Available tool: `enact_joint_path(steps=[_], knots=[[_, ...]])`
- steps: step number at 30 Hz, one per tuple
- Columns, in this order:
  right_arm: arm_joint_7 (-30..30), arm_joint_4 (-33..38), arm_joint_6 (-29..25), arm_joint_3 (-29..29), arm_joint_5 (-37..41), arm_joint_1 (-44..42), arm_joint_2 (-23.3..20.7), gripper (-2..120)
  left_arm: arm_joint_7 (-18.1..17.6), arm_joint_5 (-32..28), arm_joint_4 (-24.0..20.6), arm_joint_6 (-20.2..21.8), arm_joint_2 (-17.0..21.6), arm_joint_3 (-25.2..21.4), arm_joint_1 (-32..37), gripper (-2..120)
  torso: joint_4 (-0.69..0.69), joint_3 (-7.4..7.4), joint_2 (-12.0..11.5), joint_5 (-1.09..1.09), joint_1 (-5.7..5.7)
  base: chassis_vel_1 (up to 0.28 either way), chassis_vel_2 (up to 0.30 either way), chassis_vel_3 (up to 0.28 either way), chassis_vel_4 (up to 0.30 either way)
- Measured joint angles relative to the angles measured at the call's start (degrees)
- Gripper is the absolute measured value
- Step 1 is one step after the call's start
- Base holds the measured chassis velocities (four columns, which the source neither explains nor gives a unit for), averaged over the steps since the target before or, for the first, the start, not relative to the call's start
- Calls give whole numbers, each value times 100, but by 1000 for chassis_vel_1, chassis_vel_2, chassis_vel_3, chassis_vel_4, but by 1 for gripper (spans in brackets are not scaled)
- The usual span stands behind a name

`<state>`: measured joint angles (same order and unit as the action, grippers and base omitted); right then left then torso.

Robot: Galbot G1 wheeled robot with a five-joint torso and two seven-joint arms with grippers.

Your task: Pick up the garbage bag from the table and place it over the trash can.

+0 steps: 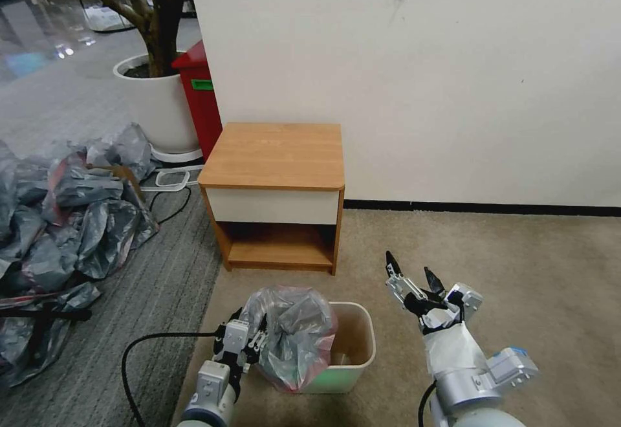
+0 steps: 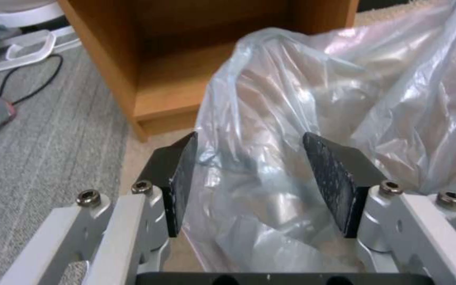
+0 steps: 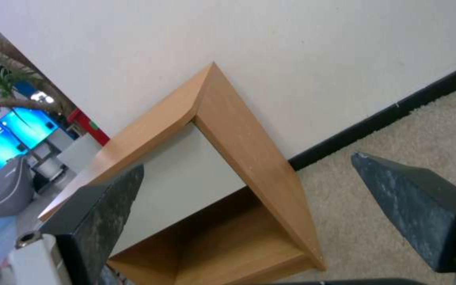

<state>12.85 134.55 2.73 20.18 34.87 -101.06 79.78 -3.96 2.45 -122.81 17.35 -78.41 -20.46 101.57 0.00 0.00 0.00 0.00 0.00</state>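
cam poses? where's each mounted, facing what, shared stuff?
Head: high, looking down at table, trash can, garbage bag; both arms show.
Left wrist: behind open left pincer, facing the bag.
Right wrist: behind open right pincer, facing the table and wall.
Shared: the table, all three views.

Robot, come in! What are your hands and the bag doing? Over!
Left tool open around garbage bag. Bag bunched over trash can left side. Right tool open, empty, beside can. Nothing blocking.
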Motion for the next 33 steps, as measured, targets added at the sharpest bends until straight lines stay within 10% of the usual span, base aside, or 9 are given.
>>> enact_joint_path(steps=[25, 29, 33], knots=[[75, -80, -34, -51, 11, -33, 6, 100, -847, -588, -140, 1124, -37, 426, -131, 36, 0, 0, 0, 0, 0, 0, 0, 0, 0], [77, -80, -33, -51, 1, -38, -4, 100, -866, -616, -122, 1094, -50, 439, -136, 28, 0, 0, 0, 0, 0, 0, 0, 0, 0], [-20, -49, 141, -71, -90, -41, -31, 100, -881, -519, 59, 110, -42, 492, -170, 11, 0, 0, 0, -1, 0, 0, 0, 0, 0]])
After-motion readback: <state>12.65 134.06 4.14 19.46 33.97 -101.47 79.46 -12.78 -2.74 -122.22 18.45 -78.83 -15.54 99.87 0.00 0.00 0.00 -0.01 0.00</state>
